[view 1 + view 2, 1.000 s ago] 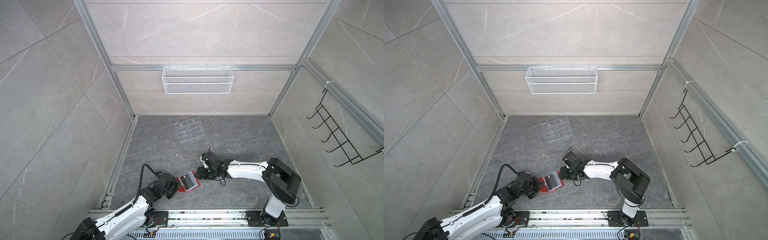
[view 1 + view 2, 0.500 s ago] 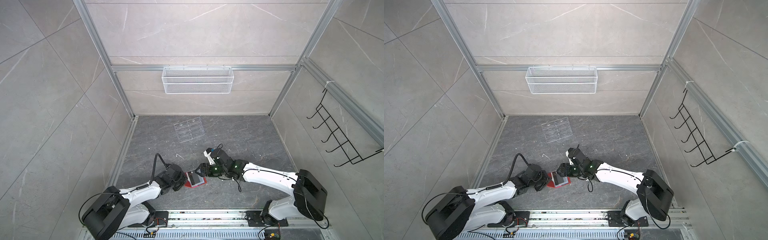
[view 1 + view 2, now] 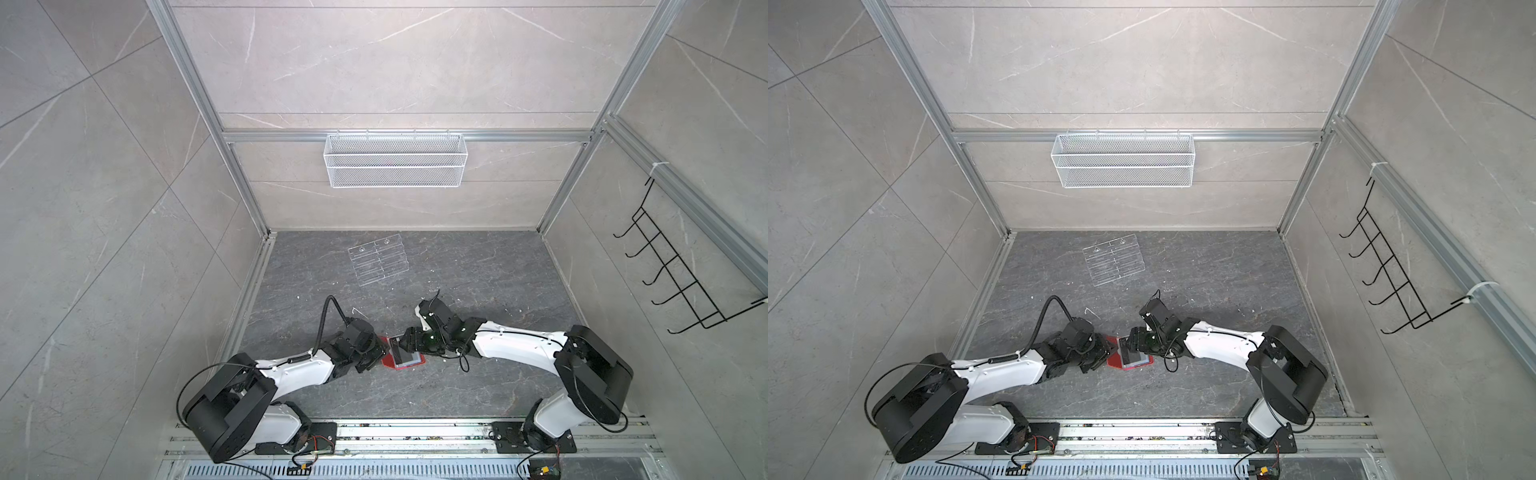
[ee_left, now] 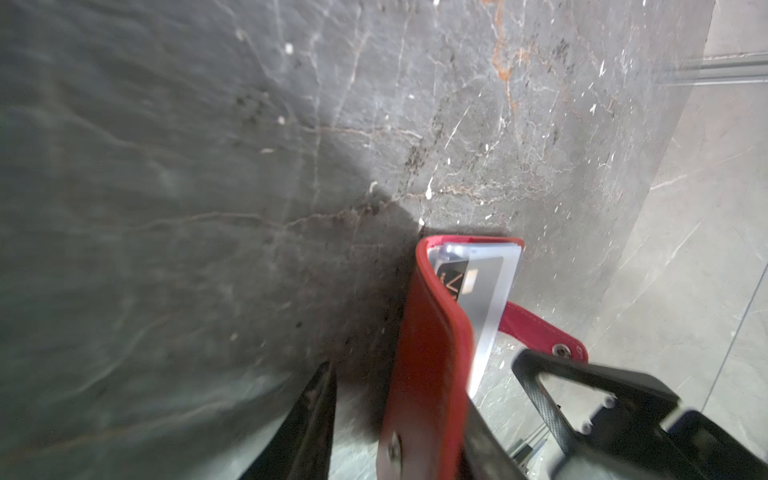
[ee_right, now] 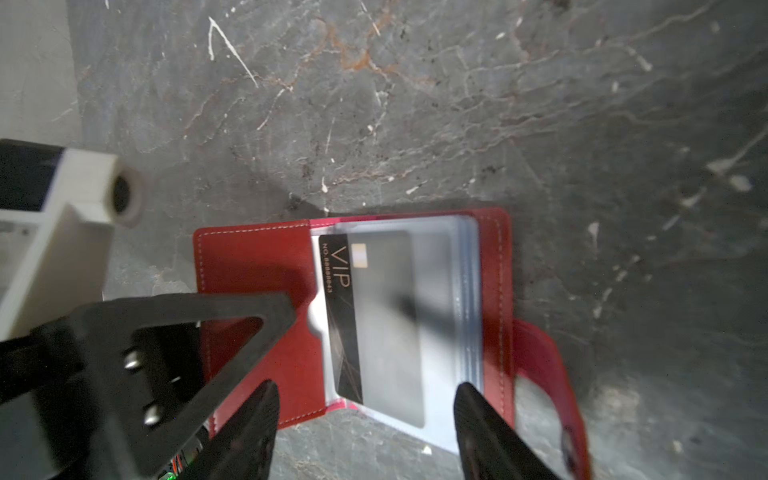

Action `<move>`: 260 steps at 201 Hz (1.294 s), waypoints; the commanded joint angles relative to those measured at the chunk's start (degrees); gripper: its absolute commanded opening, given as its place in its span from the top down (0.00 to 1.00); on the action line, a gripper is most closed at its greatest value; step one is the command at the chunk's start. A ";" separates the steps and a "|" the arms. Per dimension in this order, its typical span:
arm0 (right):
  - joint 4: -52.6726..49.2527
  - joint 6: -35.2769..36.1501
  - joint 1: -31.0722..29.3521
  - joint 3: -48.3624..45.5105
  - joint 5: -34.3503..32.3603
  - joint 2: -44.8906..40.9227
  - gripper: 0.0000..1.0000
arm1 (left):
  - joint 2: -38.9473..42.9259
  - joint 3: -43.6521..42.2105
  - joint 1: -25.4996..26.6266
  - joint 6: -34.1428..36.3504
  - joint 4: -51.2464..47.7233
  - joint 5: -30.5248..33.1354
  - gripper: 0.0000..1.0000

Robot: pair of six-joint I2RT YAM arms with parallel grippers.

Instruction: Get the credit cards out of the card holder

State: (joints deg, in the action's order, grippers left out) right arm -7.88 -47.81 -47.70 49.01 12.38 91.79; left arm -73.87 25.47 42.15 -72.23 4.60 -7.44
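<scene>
Card holder (image 3: pixel 402 358) lies open at the near end of the dark stone floor (image 3: pixel 478 270), between both arms, its red cover (image 5: pixel 249 257) between the parted jaws of the left gripper (image 4: pixel 397 386). Right gripper (image 5: pixel 363 386) hangs over the clear sleeves (image 5: pixel 465 291), jaws wide apart, gripping nothing (black VIP card (image 5: pixel 345 316) sits in the top sleeve). Farther back: clear acrylic rack (image 3: pixel 380 266), well apart.

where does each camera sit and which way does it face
Both top views: overhead at the front, looking down on the grey stone floor; left arm and right arm flank the red leather-look card holder.
Left wrist: rides the left arm, looks along the open left gripper at the holder's cover.
Right wrist: rides the right arm, looks past the open right gripper onto the black VIP credit card.
Shared: both wrist views show holder and opposite gripper.
</scene>
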 commanded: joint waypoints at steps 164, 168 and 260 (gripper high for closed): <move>-0.21 3.15 0.58 1.32 0.53 3.01 0.30 | -1.85 -0.52 0.09 5.52 -14.56 2.21 1.00; -0.29 3.16 0.59 1.39 0.49 3.24 0.30 | -2.04 -0.59 0.05 5.52 -14.37 2.19 1.00; -4.24 5.63 0.65 1.82 -2.88 2.75 0.30 | -0.93 -2.71 0.11 5.05 -12.90 2.52 1.00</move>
State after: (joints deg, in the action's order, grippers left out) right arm -7.88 -44.69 -47.18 49.45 11.92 94.98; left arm -73.54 25.04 42.13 -68.31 -2.92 -6.24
